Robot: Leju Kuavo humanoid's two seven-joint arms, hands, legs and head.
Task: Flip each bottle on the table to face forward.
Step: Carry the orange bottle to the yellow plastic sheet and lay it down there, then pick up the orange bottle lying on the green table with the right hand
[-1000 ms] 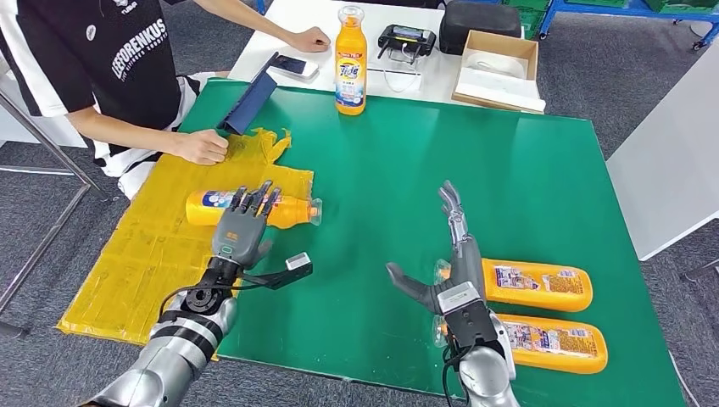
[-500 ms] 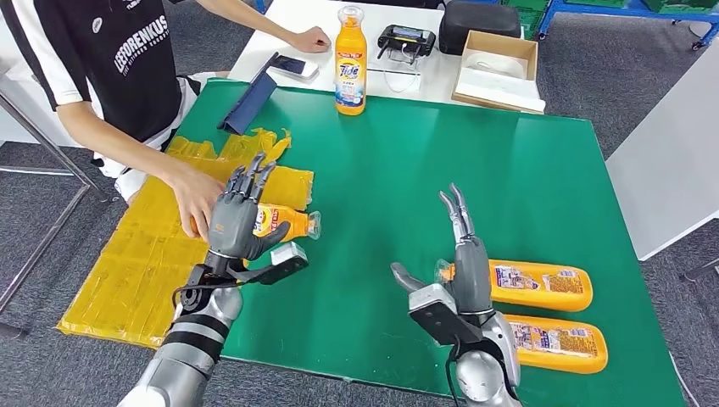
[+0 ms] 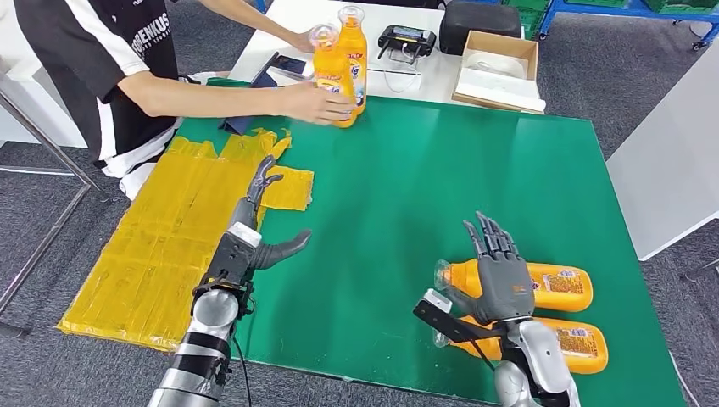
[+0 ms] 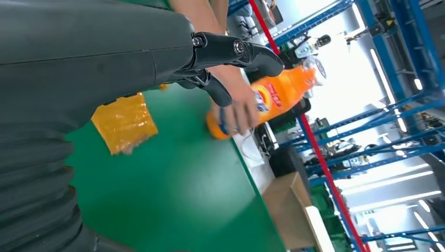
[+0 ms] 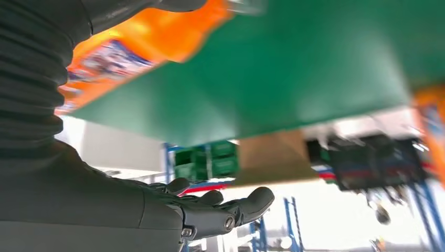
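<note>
Two orange bottles stand upright at the far edge of the green table (image 3: 509, 170): one (image 3: 353, 52) stands free, and a person's hand (image 3: 315, 103) holds the other (image 3: 329, 69) beside it. That held bottle (image 4: 273, 95) also appears in the left wrist view. Two more orange bottles (image 3: 551, 287) (image 3: 566, 343) lie on their sides at the near right. My left hand (image 3: 254, 242) is open with nothing in it, above the table's left edge. My right hand (image 3: 500, 280) is open with its fingers spread, over the neck end of the farther lying bottle (image 5: 141, 42).
A yellow sheet (image 3: 169, 246) covers the table's left edge and lies flat. Behind the green table, a white table (image 3: 280, 21) carries a phone (image 3: 292, 65), a black device (image 3: 405, 41), a black case (image 3: 479, 19) and a cardboard box (image 3: 498, 69). The person stands at the far left.
The person lifted the lying bottle from under my left hand and stood it beside the upright one. My left hand rose and turned, holding nothing. My right hand moved near and right, over the lying bottles.
</note>
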